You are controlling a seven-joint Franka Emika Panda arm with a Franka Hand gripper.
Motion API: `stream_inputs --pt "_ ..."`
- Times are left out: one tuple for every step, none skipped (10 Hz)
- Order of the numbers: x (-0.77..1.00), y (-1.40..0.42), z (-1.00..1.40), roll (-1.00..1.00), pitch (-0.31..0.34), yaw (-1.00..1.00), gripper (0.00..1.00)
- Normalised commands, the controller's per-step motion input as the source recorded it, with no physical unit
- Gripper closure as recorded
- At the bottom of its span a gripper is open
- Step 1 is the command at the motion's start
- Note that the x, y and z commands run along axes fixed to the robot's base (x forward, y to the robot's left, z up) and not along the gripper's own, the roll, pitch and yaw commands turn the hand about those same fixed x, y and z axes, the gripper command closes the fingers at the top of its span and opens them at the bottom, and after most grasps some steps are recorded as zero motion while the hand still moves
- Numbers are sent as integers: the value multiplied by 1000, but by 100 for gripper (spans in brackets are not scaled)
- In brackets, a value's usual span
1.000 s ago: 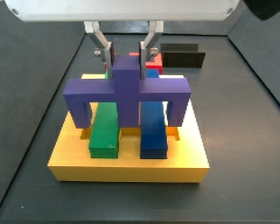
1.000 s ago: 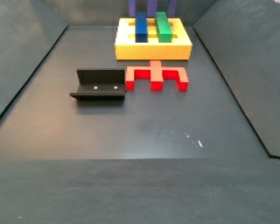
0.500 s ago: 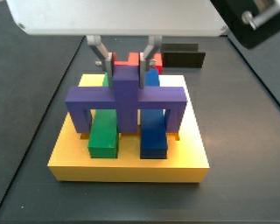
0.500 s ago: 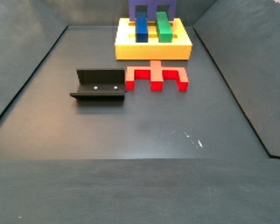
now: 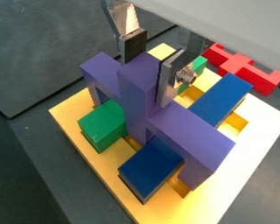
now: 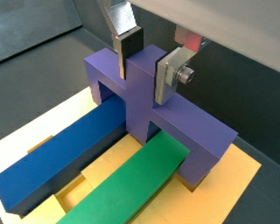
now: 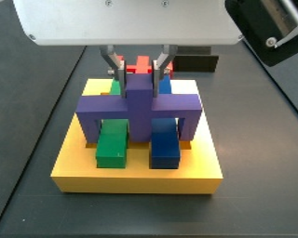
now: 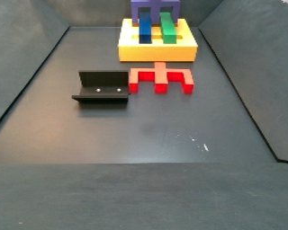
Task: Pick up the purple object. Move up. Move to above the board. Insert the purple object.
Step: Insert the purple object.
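The purple object (image 7: 137, 107) sits crosswise over the yellow board (image 7: 139, 178), straddling a green bar (image 7: 112, 144) and a blue bar (image 7: 163, 145) that lie in the board's slots. Its legs reach down to the board's top at both sides. My gripper (image 7: 139, 67) is above it, shut on the raised centre ridge. Both wrist views show the pads pressed on either side of the ridge, with my gripper (image 5: 152, 63) over the purple object (image 5: 149, 109), and my gripper (image 6: 150, 63) over the purple object (image 6: 154, 109). A side view shows the purple object (image 8: 155, 12) on the board (image 8: 158, 49).
A red notched block (image 8: 161, 79) lies on the dark floor beside the board. The fixture (image 8: 101, 87) stands next to it. The red block (image 5: 241, 66) also shows past the board's corner. Dark walls enclose the floor.
My gripper has come down with the purple object, which now sits lower over the green and blue bars. The red block and fixture have not moved.
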Motion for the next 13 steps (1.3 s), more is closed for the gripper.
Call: stream_inputs --pt "-63 0 -106 -123 -41 0 100" --pt "0 -11 -89 -139 -43 0 100" --pt "0 -80 -123 -99 -36 0 100" --pt "-49 -137 -86 -120 -47 0 100" --pt "-66 -77 -189 -137 -60 0 100" --pt "-77 0 -174 -124 -51 0 100" --pt "-51 11 -214 -59 -27 0 100" --pt "-11 157 -249 0 0 0 100" --pt "-3 206 -257 4 0 0 100" --pt "0 223 -263 0 0 0 100" --pt "0 183 -271 7 0 0 100" --pt "29 6 0 47 27 77 100" --pt "0 0 29 206 36 120 100"
